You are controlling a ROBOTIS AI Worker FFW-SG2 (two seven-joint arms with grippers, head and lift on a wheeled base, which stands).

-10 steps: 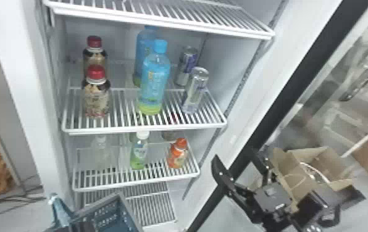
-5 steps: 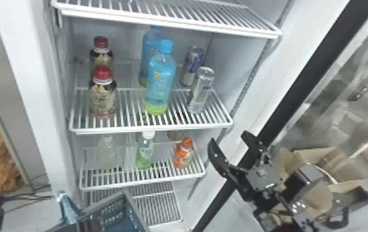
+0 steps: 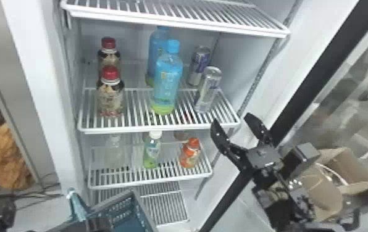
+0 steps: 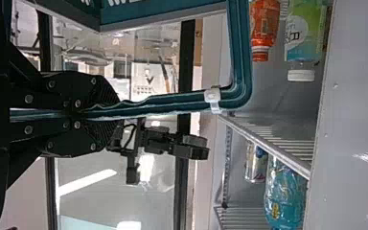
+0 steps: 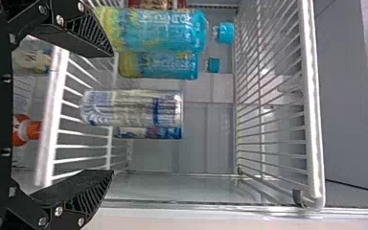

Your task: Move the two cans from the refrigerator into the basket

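With the left end effector gripping the basket handle, the right end effector, spread wide, should squarely straddle the front silver can, at its eleven o'clock on the wire shelf, before squeezing, avoiding the rear can and the blue-capped bottle at nine o'clock.

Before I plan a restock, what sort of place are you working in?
It looks like an open drinks refrigerator, perhaps in a workroom: white wire shelves hold bottles and cans, with a cardboard box nearby.

Cans on shelf — one behind another, right of bottles
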